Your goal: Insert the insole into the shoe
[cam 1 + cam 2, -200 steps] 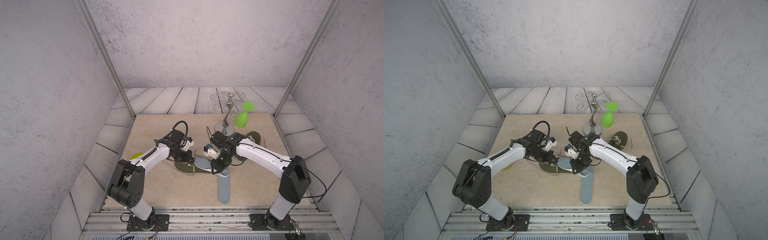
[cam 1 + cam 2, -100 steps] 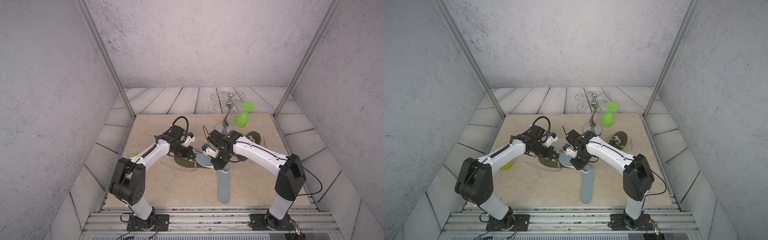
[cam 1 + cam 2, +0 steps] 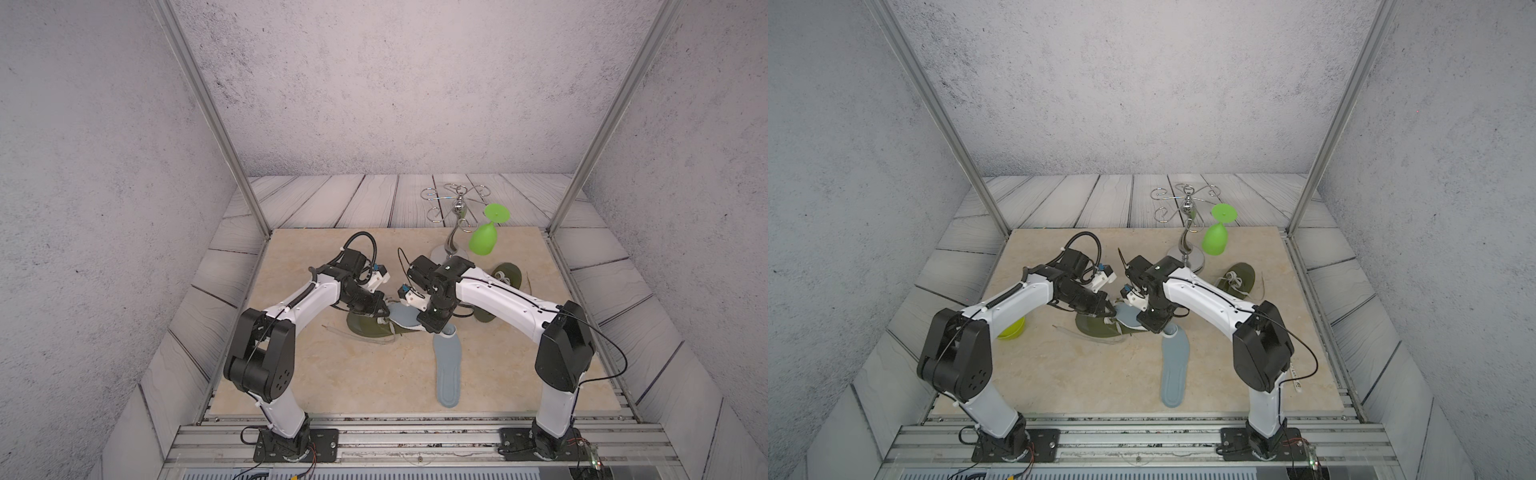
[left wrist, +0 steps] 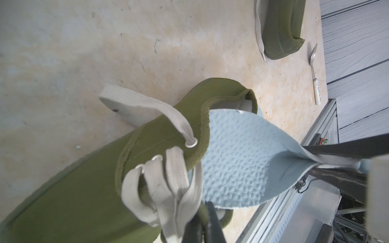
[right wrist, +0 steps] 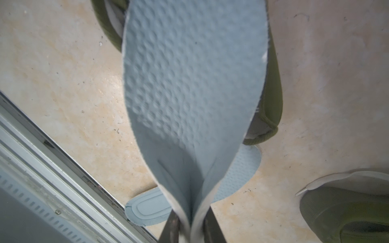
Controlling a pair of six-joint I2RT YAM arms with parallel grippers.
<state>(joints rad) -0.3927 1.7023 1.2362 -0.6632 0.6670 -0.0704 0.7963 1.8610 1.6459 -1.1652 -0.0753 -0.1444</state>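
Beige, stone-patterned table (image 3: 353,374) carries everything. The two white arms lean in toward its middle and meet over an olive shoe (image 3: 370,328).

A spare insole (image 3: 449,365), grey-blue, lies flat on the table between the shoe and the front rail. Its near end is just beside the shoe's heel.

The shoe is held at its laced edge. The left gripper (image 4: 204,223) is closed tight there, with white lace and olive rim bunched against its fingers. Part of the pale sole shows in the left wrist view.

The insole (image 5: 189,84) is off the table. The right gripper (image 5: 192,229) pinches its narrow end, which is folded double between the fingers. The broad dimpled end reaches into the shoe's opening, against the collar, and most of its length is outside.

The other shoe (image 3: 1241,276) lies well apart, behind the right arm. Near it a metal rack (image 3: 455,216) stands at the back of the table with a green glass (image 3: 484,241) hanging upside down from it.

A green bowl (image 3: 1013,330) peeks out behind the left arm. A spoon (image 4: 314,71) lies at the table's edge.
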